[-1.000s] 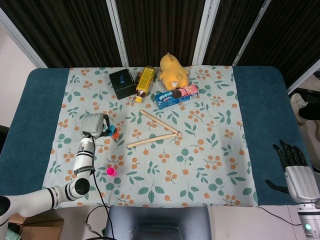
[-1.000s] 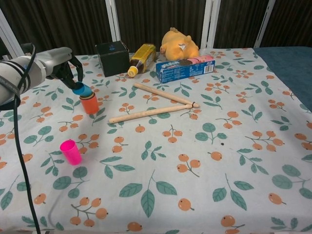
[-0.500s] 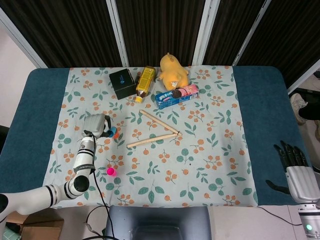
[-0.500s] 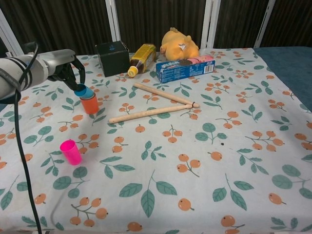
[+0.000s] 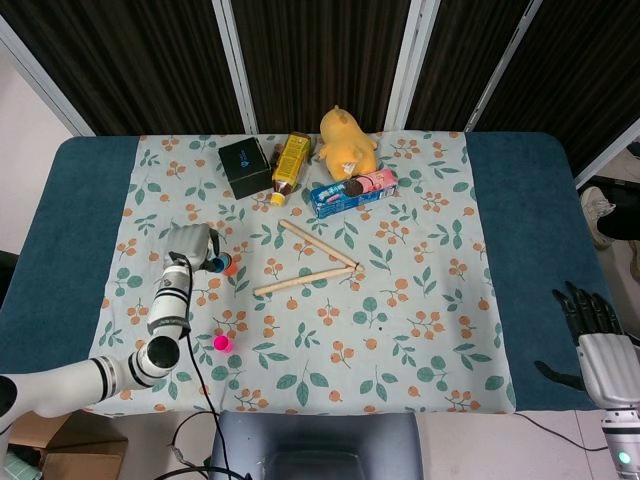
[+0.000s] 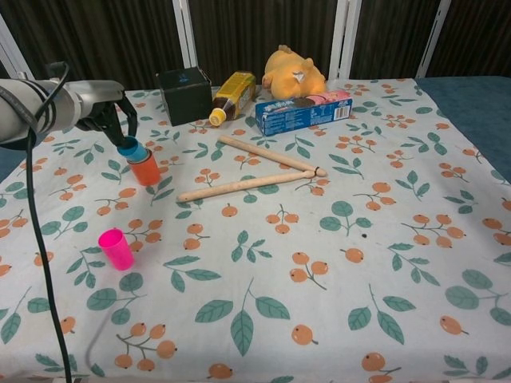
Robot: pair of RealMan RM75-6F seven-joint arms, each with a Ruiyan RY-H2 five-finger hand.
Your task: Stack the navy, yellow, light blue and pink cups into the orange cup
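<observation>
The left hand (image 6: 108,120) grips the small light blue plastic cup (image 6: 133,148) seated in the orange plastic cup (image 6: 146,170); the right hand (image 5: 597,335) rests with fingers apart, holding nothing. No label is legible.

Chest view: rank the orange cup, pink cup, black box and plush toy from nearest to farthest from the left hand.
1. Orange cup: right under the left hand, with the light blue cup in it.
2. Black box: behind and to the right, at the far edge.
3. Pink cup: toward the near edge.
4. Plush toy: far edge, well to the right.
</observation>
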